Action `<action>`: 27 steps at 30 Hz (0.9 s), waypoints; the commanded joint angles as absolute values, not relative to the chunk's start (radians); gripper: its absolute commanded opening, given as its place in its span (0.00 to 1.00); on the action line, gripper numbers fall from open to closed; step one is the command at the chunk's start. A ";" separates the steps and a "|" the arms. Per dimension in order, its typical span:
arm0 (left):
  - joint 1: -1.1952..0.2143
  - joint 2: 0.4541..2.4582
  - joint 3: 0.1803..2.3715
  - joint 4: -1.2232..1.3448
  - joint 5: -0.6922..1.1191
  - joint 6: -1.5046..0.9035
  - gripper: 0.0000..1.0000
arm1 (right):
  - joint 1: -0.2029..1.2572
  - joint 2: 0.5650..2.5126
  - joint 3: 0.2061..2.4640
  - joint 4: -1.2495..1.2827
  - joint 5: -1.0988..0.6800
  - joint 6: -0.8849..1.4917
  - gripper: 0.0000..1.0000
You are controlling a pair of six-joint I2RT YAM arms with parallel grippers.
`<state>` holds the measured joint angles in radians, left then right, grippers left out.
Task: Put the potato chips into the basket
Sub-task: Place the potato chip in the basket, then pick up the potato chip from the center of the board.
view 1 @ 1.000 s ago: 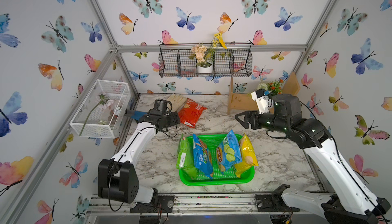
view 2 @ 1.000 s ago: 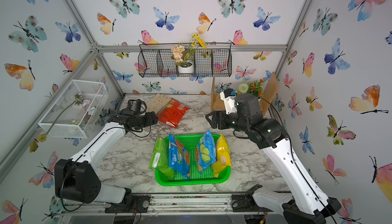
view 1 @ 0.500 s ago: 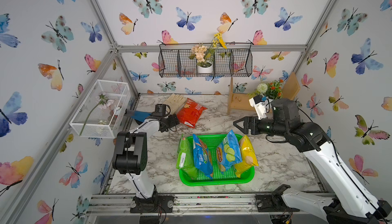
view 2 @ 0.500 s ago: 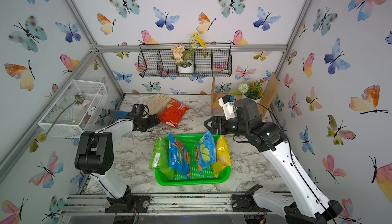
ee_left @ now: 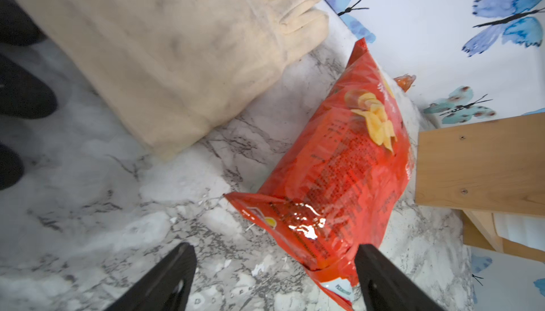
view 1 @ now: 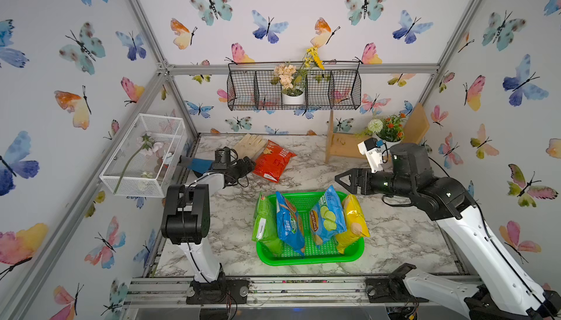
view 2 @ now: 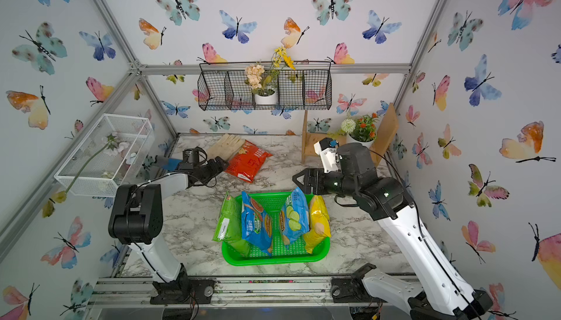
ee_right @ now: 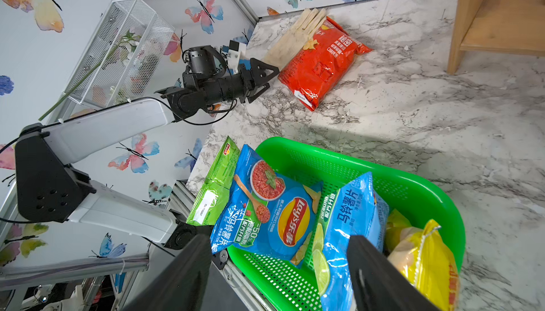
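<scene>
While four of the potato chips bags stand on edge inside the basket (view 1: 309,259), namely the green bag (view 1: 265,221) leaning over its left wall, the tomato-print blue bag (view 1: 288,218), the lime-print blue bag (view 1: 329,215) and the yellow bag (view 1: 352,218), the red bag (view 1: 274,160) lies flat well beyond the basket's far left corner, just beside a beige glove (view 1: 250,145); one pick and one placement appear left. Left gripper (ee_left: 274,247): jaws spread, empty, one corner of the red bag between them. Right gripper (ee_right: 277,237): spread, empty, hovering over the basket's far right rim. Legible print: Lay's roundel with "乐事" and "-50%" (tomato-print), "马铃薯片" (lime-print)
</scene>
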<state>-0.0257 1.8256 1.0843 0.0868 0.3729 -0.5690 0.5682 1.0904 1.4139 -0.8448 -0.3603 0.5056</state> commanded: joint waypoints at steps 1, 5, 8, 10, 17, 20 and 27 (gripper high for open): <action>-0.026 1.878 1.098 0.140 0.432 -0.603 0.90 | 0.563 1.092 1.421 -0.861 -0.379 0.508 0.78; -0.022 1.906 1.097 0.173 0.441 -0.617 0.90 | 0.563 1.097 1.435 -0.878 -0.376 0.498 0.78; -0.020 1.926 1.101 0.201 0.458 -0.635 0.90 | 0.563 1.098 1.433 -0.885 -0.373 0.491 0.78; -0.018 1.934 1.096 0.235 0.471 -0.659 0.91 | 0.563 1.101 1.433 -0.889 -0.373 0.488 0.78; -0.008 1.976 1.095 0.325 0.548 -0.736 0.85 | 0.563 1.101 1.426 -0.892 -0.367 0.480 0.77; -0.007 1.989 1.100 0.345 0.570 -0.753 0.70 | 0.563 1.104 1.425 -0.896 -0.362 0.473 0.77; -0.003 2.002 1.094 0.367 0.590 -0.768 0.27 | 0.563 1.107 1.406 -0.887 -0.361 0.466 0.77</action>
<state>-0.0113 2.0010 1.0901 0.3367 0.5449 -0.7612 0.5682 1.1015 1.4143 -0.8772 -0.3595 0.4805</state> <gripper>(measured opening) 0.316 0.772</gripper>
